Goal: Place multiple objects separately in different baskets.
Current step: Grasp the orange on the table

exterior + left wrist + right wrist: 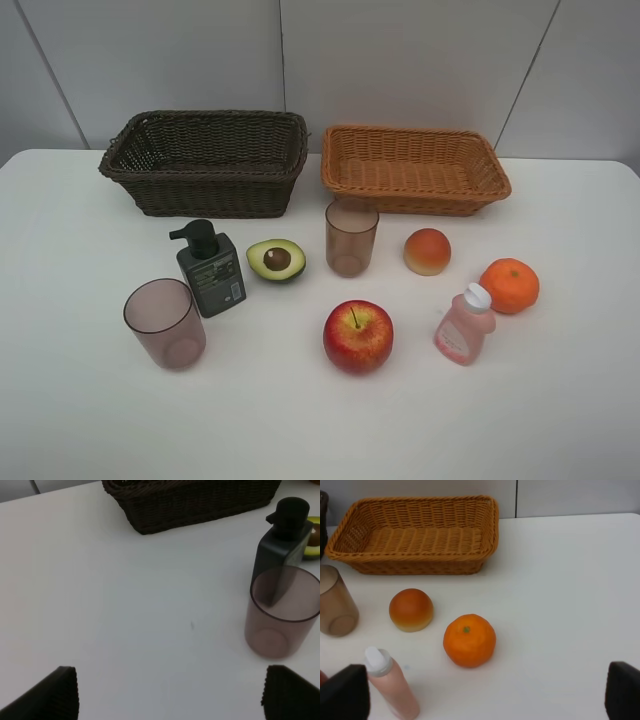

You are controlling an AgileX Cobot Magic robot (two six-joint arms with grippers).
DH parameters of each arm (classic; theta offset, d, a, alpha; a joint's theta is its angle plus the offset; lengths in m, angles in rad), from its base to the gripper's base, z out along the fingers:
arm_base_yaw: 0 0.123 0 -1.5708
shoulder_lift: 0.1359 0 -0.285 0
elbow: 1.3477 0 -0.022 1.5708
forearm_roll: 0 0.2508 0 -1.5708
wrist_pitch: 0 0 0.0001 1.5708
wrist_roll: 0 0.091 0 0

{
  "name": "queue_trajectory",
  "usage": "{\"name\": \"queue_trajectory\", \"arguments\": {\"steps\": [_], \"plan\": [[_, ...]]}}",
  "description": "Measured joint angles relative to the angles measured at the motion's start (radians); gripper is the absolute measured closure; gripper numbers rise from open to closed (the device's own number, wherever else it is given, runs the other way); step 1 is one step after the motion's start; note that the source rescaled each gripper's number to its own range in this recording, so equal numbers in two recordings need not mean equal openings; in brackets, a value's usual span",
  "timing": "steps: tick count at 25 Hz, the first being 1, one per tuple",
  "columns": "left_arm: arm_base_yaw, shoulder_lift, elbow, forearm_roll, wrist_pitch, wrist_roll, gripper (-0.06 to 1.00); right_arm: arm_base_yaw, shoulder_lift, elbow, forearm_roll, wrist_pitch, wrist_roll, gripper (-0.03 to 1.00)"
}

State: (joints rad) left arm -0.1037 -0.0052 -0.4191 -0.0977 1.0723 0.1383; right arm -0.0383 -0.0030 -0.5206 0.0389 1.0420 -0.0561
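Left gripper [172, 697] and right gripper [485, 695] are both hanging with jaws wide apart. Mauve cup [282, 612] is standing just before the pump bottle [282, 545]; tangerine [469, 640] is sitting near the pink bottle [392, 687], outside the tan basket [415, 530].

On my feed the surface [80, 400] is plain white. I see the dark brown basket [210, 192] and the orange-tan basket [415, 197], both woven wicker. Apple [358, 336]: red, streaked yellow. Tangerine [509, 285]: bright orange, green stem dot. Bread roll [427, 251]: orange fading to pale yellow. Avocado half [276, 260]: yellow-green flesh, brown pit. Pump bottle [210, 272]: dark green, black pump. Small bottle [465, 328]: pink, white cap. First cup [165, 322] and second cup [351, 237]: translucent mauve.
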Motion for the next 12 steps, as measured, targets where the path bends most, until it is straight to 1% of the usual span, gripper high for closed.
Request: {"name": "queue_trajectory", "arguments": {"steps": [12], "plan": [[0.0, 0.0, 0.0, 0.0, 0.0, 0.0, -0.03, 0.0, 0.0, 0.0, 0.0, 0.0, 0.0, -0.03]]}}
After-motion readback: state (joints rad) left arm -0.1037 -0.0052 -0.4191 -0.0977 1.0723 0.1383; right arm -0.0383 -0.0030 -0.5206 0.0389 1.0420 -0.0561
